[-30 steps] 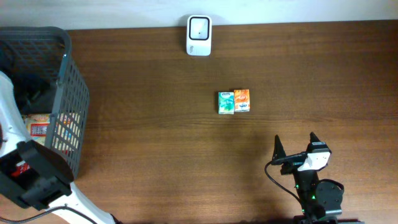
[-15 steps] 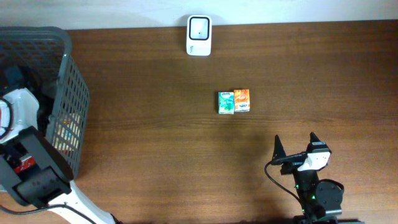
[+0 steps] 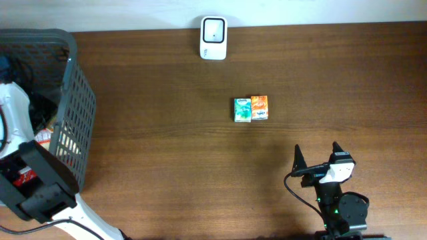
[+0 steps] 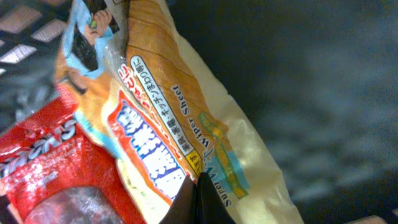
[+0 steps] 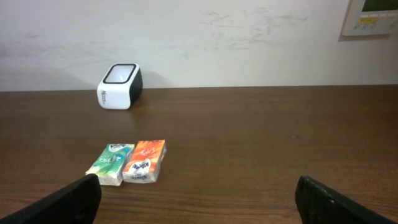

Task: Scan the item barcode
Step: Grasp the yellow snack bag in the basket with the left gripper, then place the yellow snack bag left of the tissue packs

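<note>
In the left wrist view a yellow and orange wipe-sheet pack [image 4: 168,106] fills the frame, lying in the dark basket beside a red snack bag [image 4: 43,162]. My left gripper [image 4: 198,186] is shut, its two dark fingers meeting on the pack's wrapper. From overhead only the white left arm [image 3: 17,113] shows, reaching down into the grey basket [image 3: 73,100]. The white barcode scanner [image 3: 213,38] [image 5: 119,86] stands at the table's far edge. My right gripper [image 3: 317,160] [image 5: 199,199] rests open near the front edge with nothing between its fingers.
A green tissue pack [image 3: 242,109] [image 5: 111,163] and an orange one [image 3: 259,107] [image 5: 144,160] lie side by side mid-table, between the scanner and the right gripper. The basket's tall mesh wall rises at the left edge of the brown table [image 3: 167,167].
The left gripper's fingers have closed inside the basket, and the left arm has shifted a little within it. The right arm and the tissue packs have not moved.
</note>
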`<state>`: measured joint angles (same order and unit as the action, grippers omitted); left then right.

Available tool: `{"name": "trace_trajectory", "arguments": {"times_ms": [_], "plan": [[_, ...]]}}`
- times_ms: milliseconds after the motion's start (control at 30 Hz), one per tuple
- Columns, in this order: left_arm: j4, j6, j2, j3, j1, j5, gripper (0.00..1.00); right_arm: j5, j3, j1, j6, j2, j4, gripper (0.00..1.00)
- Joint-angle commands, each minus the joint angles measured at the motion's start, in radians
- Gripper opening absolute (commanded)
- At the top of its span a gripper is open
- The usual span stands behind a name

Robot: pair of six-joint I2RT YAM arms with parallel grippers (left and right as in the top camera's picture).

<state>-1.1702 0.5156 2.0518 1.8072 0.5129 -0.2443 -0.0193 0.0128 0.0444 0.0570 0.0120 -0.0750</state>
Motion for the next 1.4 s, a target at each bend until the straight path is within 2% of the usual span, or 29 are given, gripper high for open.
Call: {"name": "trace_trajectory", "arguments": {"times_ms": [0,100,200,233,267,400,533,567,600,633,700,733,833,967,1100,1133,1267,1333,1367], "plan": [[-0.032,-0.016,-0.012,0.035,0.007,0.012,0.00,-0.002,-0.007,-0.005,0.011,-0.005,-0.003,0.99],[-0.028,-0.015,-0.010,0.012,0.007,0.013,0.00,-0.002,-0.007,-0.005,0.011,-0.005,-0.003,0.98],[0.002,-0.015,-0.005,-0.087,0.007,0.013,0.05,-0.002,-0.007,-0.005,0.011,-0.005,-0.003,0.99],[0.094,-0.015,-0.005,-0.195,0.007,0.012,0.76,-0.002,-0.007,-0.005,0.011,-0.005,-0.003,0.99],[0.143,-0.016,-0.005,-0.233,0.007,0.013,0.99,-0.002,-0.007,-0.005,0.011,-0.005,-0.003,0.99],[0.275,-0.016,-0.005,-0.282,0.007,0.012,0.99,-0.002,-0.007,-0.005,0.011,-0.005,-0.003,0.99],[0.315,-0.016,-0.003,-0.290,0.007,0.013,1.00,-0.002,-0.007,-0.005,0.011,-0.005,-0.003,0.99],[0.332,-0.023,-0.002,-0.301,0.007,0.013,0.96,-0.002,-0.007,-0.005,0.011,-0.005,-0.003,0.99],[0.336,-0.039,-0.002,-0.311,0.007,0.013,0.75,-0.002,-0.007,-0.005,0.011,-0.005,-0.003,0.99],[0.347,-0.039,-0.002,-0.330,0.007,0.013,0.47,-0.002,-0.007,-0.005,0.011,-0.005,-0.003,0.99],[0.342,-0.039,-0.002,-0.341,0.007,0.012,0.12,-0.002,-0.007,-0.005,0.011,-0.005,-0.003,0.99],[0.336,-0.043,-0.003,-0.341,0.007,0.013,0.00,-0.002,-0.007,-0.005,0.011,-0.005,-0.003,0.99],[0.253,-0.050,-0.028,-0.267,0.007,0.012,0.00,-0.002,-0.007,-0.005,0.011,-0.005,-0.003,0.99],[0.107,-0.050,-0.208,-0.012,0.007,0.013,0.00,-0.002,-0.007,-0.005,0.011,-0.005,-0.003,0.99],[0.139,-0.081,-0.438,0.063,0.007,0.063,0.00,-0.002,-0.007,-0.005,0.011,-0.005,-0.003,0.98],[0.166,-0.131,-0.510,0.063,0.007,0.127,0.00,-0.002,-0.007,-0.005,0.011,-0.005,-0.003,0.99],[0.219,-0.133,-0.678,0.063,-0.010,0.547,0.00,-0.002,-0.007,-0.005,0.011,-0.005,-0.003,0.99],[0.235,-0.227,-0.700,0.063,-0.135,0.715,0.00,-0.002,-0.007,-0.005,0.011,-0.005,-0.003,0.99],[0.234,-0.254,-0.699,0.061,-0.198,0.730,0.00,-0.002,-0.007,-0.005,0.011,-0.005,-0.003,0.99]]}}
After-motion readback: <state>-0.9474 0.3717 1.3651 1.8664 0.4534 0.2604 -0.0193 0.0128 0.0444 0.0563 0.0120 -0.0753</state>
